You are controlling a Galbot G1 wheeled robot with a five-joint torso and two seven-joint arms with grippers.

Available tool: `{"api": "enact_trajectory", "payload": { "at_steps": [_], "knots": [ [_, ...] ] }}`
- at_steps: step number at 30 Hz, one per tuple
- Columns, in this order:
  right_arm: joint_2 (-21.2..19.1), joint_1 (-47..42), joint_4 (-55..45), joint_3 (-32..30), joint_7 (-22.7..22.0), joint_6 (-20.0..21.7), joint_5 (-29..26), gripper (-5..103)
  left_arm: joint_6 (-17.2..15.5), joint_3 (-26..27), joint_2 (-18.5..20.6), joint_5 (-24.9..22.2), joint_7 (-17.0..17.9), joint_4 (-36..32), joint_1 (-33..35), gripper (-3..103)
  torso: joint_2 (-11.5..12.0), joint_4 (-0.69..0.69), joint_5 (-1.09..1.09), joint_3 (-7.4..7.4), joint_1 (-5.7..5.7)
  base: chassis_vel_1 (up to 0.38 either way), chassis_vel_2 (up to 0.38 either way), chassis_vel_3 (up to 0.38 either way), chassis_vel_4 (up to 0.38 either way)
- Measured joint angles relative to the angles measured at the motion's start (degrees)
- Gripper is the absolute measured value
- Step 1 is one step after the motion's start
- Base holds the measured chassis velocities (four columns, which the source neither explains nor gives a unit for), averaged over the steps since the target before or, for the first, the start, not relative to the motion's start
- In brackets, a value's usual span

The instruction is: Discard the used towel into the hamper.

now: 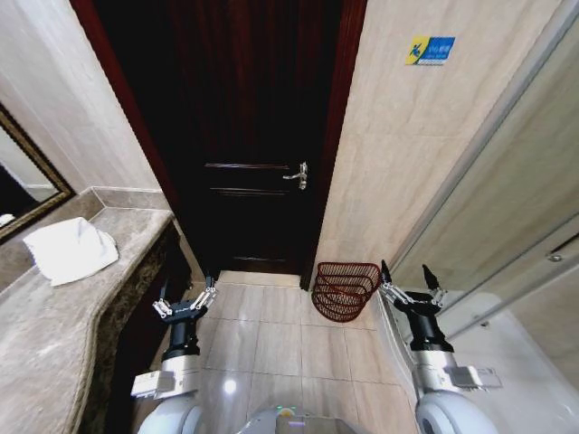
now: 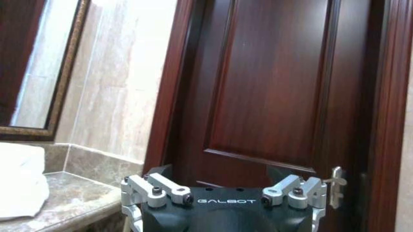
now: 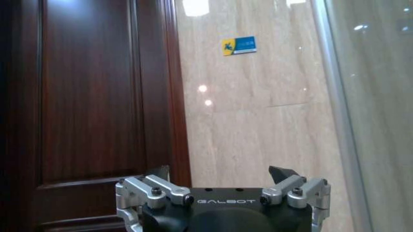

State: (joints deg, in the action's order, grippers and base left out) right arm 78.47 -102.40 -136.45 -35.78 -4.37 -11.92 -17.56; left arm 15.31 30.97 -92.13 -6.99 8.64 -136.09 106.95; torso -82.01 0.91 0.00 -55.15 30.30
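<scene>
Hamper (image 1: 345, 291) tipped by wall; towel (image 1: 70, 250) on counter (image 1: 54, 334).

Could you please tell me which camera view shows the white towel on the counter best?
The head view: the whole towel lies crumpled on the marble counter, on the robot's left. The left wrist view catches just one edge of it. The right wrist view faces the door and wall instead.

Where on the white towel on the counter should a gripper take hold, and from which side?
Probably the towel's raised crumpled fold near its middle, from above: it lies bunched on the marble counter, so edges sit flat. The left gripper, open, is on that side.
</scene>
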Motion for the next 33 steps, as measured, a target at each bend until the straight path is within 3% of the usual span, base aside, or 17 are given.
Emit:
{"api": "enact_trajectory", "payload": {
  "at_steps": [14,33],
  "knots": [
    [0.2,0.3,-0.3,0.6,-0.1,-0.1,-0.2,100,0.0,0.1,0.0,0.5,2.1,-0.8,0.1,97,0.0,-0.01,0.00,0.00,0.02,0.063,0.064,0.066,0.056],
    [0.0,0.8,0.1,0.6,-1.2,-0.6,-0.2,100,0.0,0.1,0.0,0.6,2.3,-1.3,0.3,97,0.0,0.00,0.00,-0.01,0.02,0.123,0.112,0.121,0.120]
  ]
}}
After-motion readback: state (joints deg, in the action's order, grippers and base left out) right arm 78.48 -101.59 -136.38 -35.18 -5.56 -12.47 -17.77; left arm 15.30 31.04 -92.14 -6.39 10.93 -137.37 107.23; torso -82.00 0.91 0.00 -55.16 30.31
